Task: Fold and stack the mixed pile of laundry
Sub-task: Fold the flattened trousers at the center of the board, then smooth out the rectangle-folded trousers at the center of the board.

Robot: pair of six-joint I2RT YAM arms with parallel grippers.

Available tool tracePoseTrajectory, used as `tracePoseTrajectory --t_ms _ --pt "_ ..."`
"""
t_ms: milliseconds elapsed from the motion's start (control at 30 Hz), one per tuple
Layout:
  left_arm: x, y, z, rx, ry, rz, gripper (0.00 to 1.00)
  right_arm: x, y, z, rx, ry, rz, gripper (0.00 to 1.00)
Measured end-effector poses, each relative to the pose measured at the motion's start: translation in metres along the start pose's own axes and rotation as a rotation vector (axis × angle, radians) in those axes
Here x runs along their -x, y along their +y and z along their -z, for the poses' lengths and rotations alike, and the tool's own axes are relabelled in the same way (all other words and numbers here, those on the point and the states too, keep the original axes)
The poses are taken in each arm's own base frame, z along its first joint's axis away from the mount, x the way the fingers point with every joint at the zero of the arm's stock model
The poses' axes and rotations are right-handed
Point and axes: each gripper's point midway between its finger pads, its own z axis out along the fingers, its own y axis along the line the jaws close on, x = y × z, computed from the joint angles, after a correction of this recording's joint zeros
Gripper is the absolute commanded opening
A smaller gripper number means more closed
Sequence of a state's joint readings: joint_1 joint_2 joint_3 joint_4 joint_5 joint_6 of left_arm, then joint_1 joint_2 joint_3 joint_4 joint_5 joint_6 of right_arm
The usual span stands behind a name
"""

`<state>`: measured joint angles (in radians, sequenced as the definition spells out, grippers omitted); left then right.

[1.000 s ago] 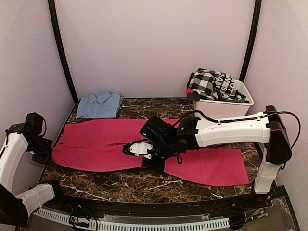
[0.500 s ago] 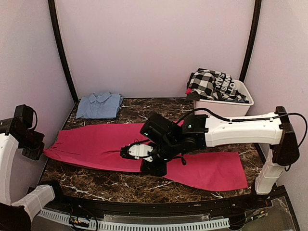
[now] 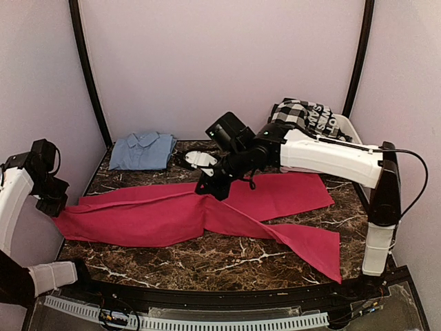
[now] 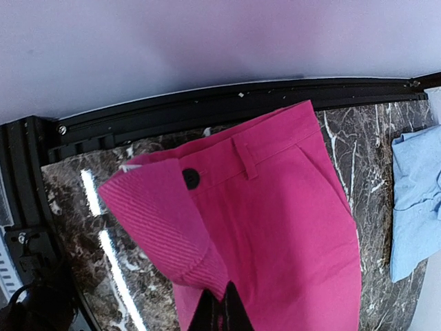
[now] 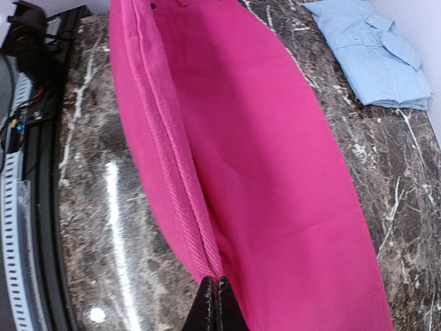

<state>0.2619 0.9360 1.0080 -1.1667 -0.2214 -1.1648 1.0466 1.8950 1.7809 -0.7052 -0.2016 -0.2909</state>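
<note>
A pair of magenta-pink trousers (image 3: 172,214) lies stretched across the marble table. My left gripper (image 3: 55,207) is shut on the waistband end at the table's left edge; the left wrist view shows the waistband and black button (image 4: 191,178) with the cloth pinched at my fingertips (image 4: 219,312). My right gripper (image 3: 209,189) is shut on a seam edge near the trousers' middle and holds it lifted; the right wrist view shows the fold (image 5: 172,200) running into the closed fingertips (image 5: 216,303). A folded light-blue shirt (image 3: 142,149) lies at the back left. The black-and-white checked garment (image 3: 306,121) sits in the tub.
A white plastic tub (image 3: 322,153) stands at the back right. Black frame posts (image 3: 88,76) rise at both back corners. A trouser leg end (image 3: 317,245) hangs near the front right edge of the table (image 3: 207,262).
My right gripper has risen and moved toward the back with the trouser edge, lifting and folding the cloth. My left gripper kept its hold at the left edge and shifted slightly.
</note>
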Motion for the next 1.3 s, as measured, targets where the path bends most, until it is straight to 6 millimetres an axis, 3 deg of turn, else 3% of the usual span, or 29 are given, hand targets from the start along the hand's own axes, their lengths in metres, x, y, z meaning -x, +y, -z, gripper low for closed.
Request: tracePoseTrajectory --t_ms 233,367,500,533,633,700,767,900,1033,1100,1167,1300 --pt "0.016 -0.061 -0.046 0.017 0.002 -0.032 0.05 -0.005 -0.077 -0.051 -0.061 0.048 -0.015 0.00" --pt "0.019 -0.090 -0.085 0.055 0.016 -0.053 0.17 -0.005 -0.114 -0.070 -0.098 0.041 -0.016 0.00" --pt "0.028 -0.125 -0.110 0.056 0.019 -0.097 0.27 -0.020 -0.141 -0.091 -0.138 0.064 -0.027 0.00" --pt "0.030 -0.135 -0.112 0.045 0.015 -0.112 0.29 -0.025 -0.145 -0.098 -0.145 0.073 -0.030 0.00" --pt "0.031 -0.160 -0.108 -0.015 -0.012 -0.205 0.60 -0.041 -0.156 -0.116 -0.176 0.099 -0.039 0.00" --pt "0.019 -0.176 -0.096 -0.080 -0.022 -0.296 0.69 -0.047 -0.161 -0.125 -0.195 0.105 -0.045 0.00" --pt "-0.003 -0.191 -0.082 -0.180 -0.015 -0.390 0.71 -0.053 -0.164 -0.134 -0.209 0.114 -0.053 0.00" --pt "-0.054 -0.187 -0.068 -0.323 0.077 -0.525 0.71 -0.069 -0.165 -0.149 -0.212 0.145 -0.070 0.00" --pt "-0.103 -0.153 -0.088 -0.329 0.203 -0.624 0.71 -0.101 -0.155 -0.166 -0.183 0.199 -0.127 0.00" --pt "-0.123 -0.136 -0.098 -0.301 0.254 -0.668 0.70 -0.103 -0.151 -0.165 -0.181 0.187 -0.157 0.00" --pt "-0.138 -0.124 -0.105 -0.283 0.294 -0.707 0.70 -0.111 -0.142 -0.160 -0.163 0.192 -0.198 0.00" --pt "-0.147 -0.121 -0.118 -0.260 0.320 -0.747 0.69 -0.127 -0.115 -0.144 -0.115 0.205 -0.286 0.00"
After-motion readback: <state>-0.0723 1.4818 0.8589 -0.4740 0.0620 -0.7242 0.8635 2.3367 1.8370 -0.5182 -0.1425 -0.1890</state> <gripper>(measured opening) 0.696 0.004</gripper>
